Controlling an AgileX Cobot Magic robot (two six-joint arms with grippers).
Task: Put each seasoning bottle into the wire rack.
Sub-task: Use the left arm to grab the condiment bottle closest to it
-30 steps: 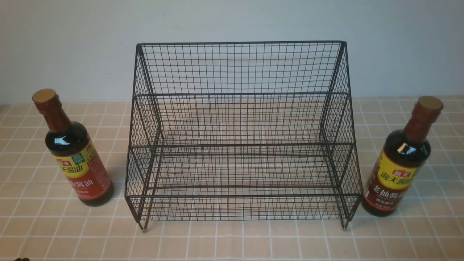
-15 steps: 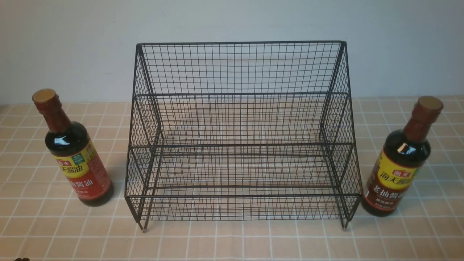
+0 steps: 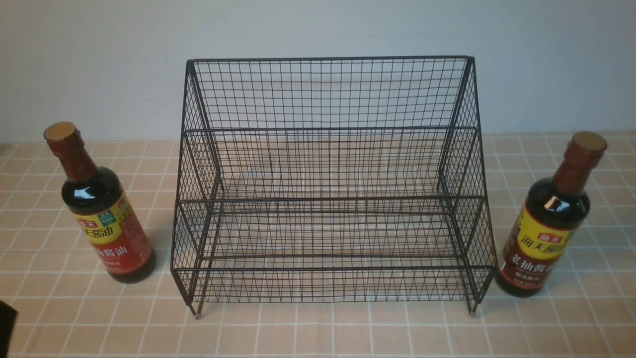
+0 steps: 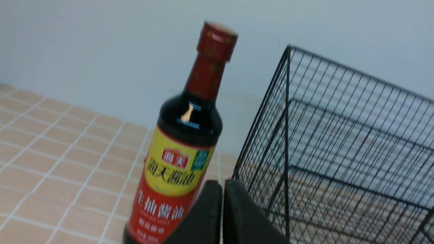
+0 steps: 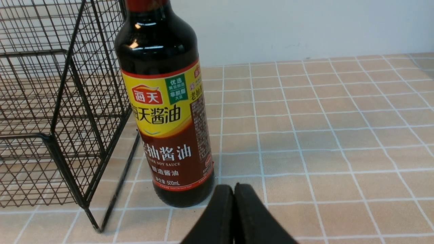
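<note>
- Dark glass at far left: shows the red-label soy sauce bottle (image 3: 107, 223) upright on the tiled tabletop (image 3: 318, 333), just beside the wire rack (image 3: 328, 199) but outside it.
- Catches the left gripper (image 4: 222, 210) short of that bottle and pointed toward its lower body, fingers pressed together, pinching nothing.
- Finds the black mesh rack at centre, feet on the tiles, tall back toward the pale wall (image 3: 99, 59), no bottle on any tier.
- Places the brown-label dark soy sauce bottle (image 3: 546, 233) upright at right, near the rack's right front foot, likewise outside it.
- Sets the right gripper (image 5: 234, 217) before that bottle's body, apart from the glass, fingers closed against each other on nothing.
- Reads as the opening step: approach to the bottles, neither one yet grasped or racked.
- Calls next, by this reckoning, for spreading the fingers wide enough to straddle a bottle's body, closing on the glass, then lifting over the low front rail and setting down upright on a tier.
- Warns of tall, smooth glass: likely to tip if nudged by closed fingertips, or to slip in a loose hold.
</note>
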